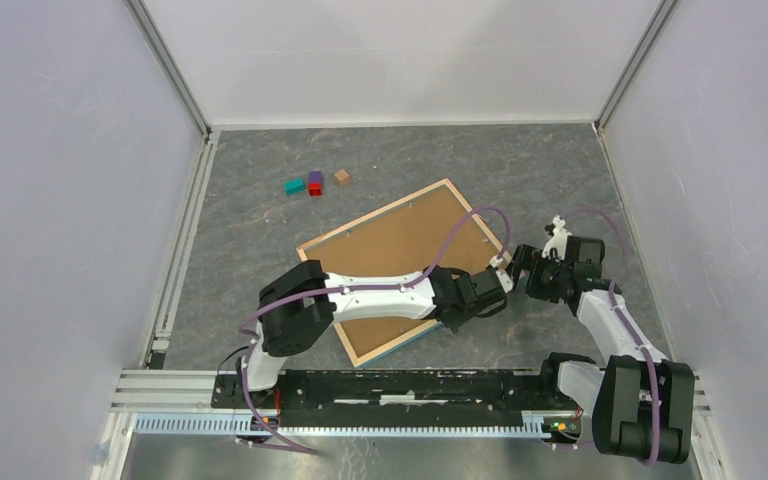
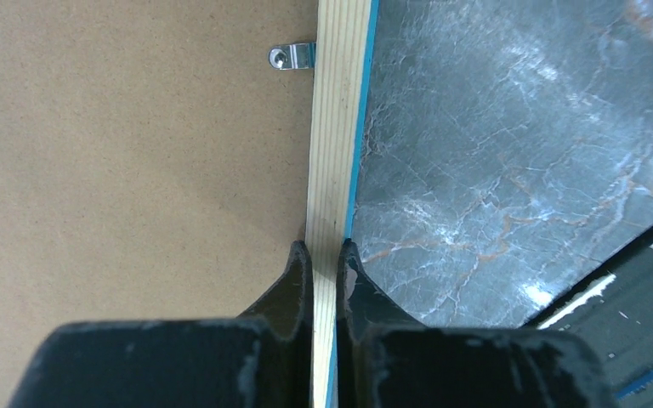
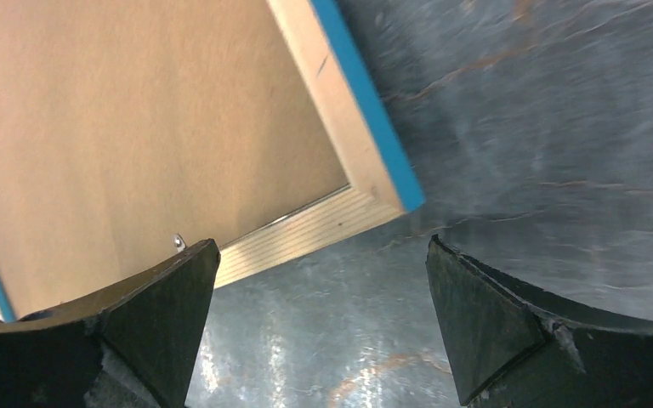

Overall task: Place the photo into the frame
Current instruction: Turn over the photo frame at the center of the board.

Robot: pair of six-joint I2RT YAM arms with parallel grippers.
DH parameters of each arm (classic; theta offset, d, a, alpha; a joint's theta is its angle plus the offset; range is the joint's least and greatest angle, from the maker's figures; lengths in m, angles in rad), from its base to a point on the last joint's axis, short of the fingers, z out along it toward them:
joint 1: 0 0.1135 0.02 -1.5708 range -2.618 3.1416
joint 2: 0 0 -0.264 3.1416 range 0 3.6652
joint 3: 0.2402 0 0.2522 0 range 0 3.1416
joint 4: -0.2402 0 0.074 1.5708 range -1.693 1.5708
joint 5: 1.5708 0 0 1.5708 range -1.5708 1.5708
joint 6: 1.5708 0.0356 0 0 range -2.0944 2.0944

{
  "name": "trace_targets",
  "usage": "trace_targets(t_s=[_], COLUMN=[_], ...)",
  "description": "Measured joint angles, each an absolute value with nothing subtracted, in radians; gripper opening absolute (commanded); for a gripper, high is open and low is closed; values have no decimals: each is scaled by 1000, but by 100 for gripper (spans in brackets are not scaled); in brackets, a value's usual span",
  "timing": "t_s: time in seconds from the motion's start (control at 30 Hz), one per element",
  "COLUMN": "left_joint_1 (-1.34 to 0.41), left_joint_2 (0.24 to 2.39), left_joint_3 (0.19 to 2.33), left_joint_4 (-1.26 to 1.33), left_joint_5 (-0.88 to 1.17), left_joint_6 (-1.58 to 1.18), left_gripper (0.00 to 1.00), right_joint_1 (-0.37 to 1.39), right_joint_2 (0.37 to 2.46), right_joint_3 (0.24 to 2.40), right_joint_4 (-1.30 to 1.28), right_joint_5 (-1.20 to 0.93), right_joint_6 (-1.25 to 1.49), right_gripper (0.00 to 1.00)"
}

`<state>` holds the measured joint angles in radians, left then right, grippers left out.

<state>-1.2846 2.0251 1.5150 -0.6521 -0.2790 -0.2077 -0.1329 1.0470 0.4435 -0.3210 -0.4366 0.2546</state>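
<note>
Our left fingers [image 2: 303,263] clamp narrowly on the frame [image 2: 337,127] at its pale wood edge; our right fingers [image 3: 157,314] gape wide, holding nothing, the frame's corner just ahead.

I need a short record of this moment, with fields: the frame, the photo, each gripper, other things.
frame: back side up, brown backing board showing
photo: not in view
left gripper: shut on the frame's side rail
right gripper: open, empty, near a frame corner
other: teal block, purple block, red block, brown block beyond the frame
</note>
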Motion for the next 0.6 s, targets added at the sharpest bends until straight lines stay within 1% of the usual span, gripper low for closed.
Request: trace_targets(t_s=[0.07, 0.2, 0.33, 0.47, 0.53, 0.57, 0.6], left_joint_1=[-1284, -1282, -1280, -1279, -1278, -1277, -1276], left_joint_2=[2005, 1964, 1955, 1955, 1955, 1955, 1955], left_joint_3=[1515, 1516, 1539, 1570, 1580, 1583, 1585], left_joint_4=[-652, -656, -675, -704, -714, -717, -722], left_joint_5=[-278, -255, -228, -216, -214, -212, -212], left_joint_6=[-208, -208, -208, -208, -208, -208, -208], left_gripper=[2, 2, 2, 2, 2, 3, 7], right_joint_1=[-133, -133, -131, -118, -114, -111, -106], right_joint_2=[1059, 1068, 1057, 1027, 1013, 1008, 1002], right_joint_3=[411, 351, 270, 225, 206, 199, 191], right_joint_4=[-290, -178, -36, 61, 107, 123, 139], right_joint_5=[-500, -632, -720, -750, -755, -756, -756], right_joint_6=[266, 341, 472, 595, 678, 711, 758], right_gripper=[96, 85, 72, 55, 47, 44, 42])
